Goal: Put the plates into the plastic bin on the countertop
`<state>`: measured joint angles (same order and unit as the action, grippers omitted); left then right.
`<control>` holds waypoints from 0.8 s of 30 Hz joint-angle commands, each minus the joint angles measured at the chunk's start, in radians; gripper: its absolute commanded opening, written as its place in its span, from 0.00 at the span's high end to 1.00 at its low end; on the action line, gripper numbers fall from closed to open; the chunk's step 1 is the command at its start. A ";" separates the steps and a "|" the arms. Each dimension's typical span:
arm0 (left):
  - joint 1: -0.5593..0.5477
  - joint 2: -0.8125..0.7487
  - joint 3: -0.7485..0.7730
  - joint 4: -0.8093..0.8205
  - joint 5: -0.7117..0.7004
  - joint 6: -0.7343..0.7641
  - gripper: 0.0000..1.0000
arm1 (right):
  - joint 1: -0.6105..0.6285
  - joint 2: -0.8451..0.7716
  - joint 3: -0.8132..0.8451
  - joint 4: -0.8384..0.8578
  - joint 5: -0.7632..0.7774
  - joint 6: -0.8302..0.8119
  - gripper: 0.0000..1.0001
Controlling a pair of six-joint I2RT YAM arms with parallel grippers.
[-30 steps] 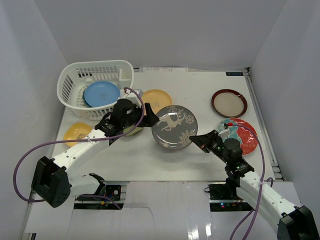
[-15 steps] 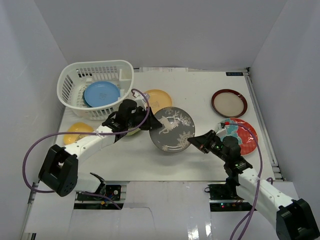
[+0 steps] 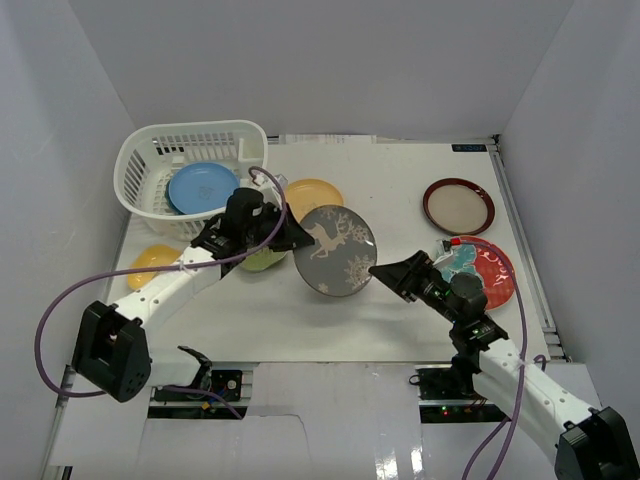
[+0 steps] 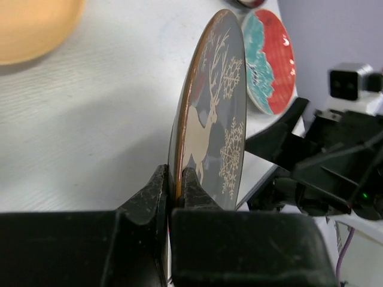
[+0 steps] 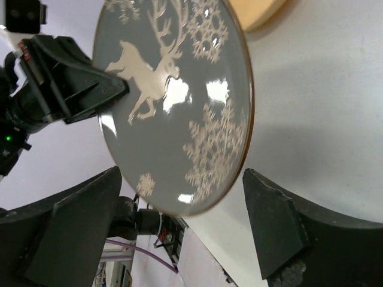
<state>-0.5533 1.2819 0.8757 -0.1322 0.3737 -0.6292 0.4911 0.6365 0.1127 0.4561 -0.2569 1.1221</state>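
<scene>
Surface: flat matte white rectangular surface (image 3: pixel 400 180), white walls around it, a metal rail along its right edge.
Far left corner: white slotted plastic basket (image 3: pixel 140 175) with rounded corners, standing upright.
Just right of the basket: round orange-yellow glazed plate (image 3: pixel 318 195), lying flat.
Far right: round beige plate with a maroon rim (image 3: pixel 458 205), flat and apart from the rest.
Near right: round red and teal floral plate (image 3: pixel 490 268), flat, partly covered.
Left edge: small round yellow plate (image 3: pixel 150 262), flat, nearer than the basket.
Near the basket's front: small green plate (image 3: pixel 264 263), mostly hidden.

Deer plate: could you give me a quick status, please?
Left gripper shut on deer plate rim, plate tilted up. Right gripper open, straddling plate's opposite edge. Plastic bin holds blue plate; path looks clear.
</scene>
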 commanded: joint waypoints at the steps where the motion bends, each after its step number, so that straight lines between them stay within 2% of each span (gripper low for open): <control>1: 0.114 -0.027 0.155 -0.035 -0.053 0.010 1.00 | 0.000 -0.066 0.082 -0.006 0.025 -0.083 0.09; 4: 0.333 -0.030 0.267 -0.044 0.019 -0.036 1.00 | 0.000 -0.119 0.079 -0.079 0.041 -0.119 0.05; 6: 0.410 -0.021 0.350 -0.049 0.031 -0.076 1.00 | 0.000 -0.138 0.084 -0.126 0.038 -0.154 0.05; 7: 0.477 -0.013 0.376 -0.058 0.030 -0.089 1.00 | 0.000 -0.141 0.087 -0.144 0.035 -0.169 0.05; 9: 0.535 0.013 0.443 -0.070 0.012 -0.112 1.00 | 0.000 -0.132 0.091 -0.172 0.016 -0.211 0.05; 10: 0.593 0.023 0.463 -0.090 -0.039 -0.113 1.00 | 0.000 -0.129 0.096 -0.192 0.007 -0.223 0.05; 16: 0.711 0.141 0.541 -0.124 -0.179 -0.101 1.00 | 0.000 -0.118 0.102 -0.247 -0.054 -0.307 0.05; 24: 0.728 0.322 0.620 -0.155 -0.354 -0.021 1.00 | 0.000 -0.127 0.123 -0.330 -0.055 -0.398 0.05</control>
<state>0.1673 1.6192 1.4239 -0.3321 0.0826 -0.6621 0.4911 0.5224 0.1822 0.1547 -0.2958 0.7898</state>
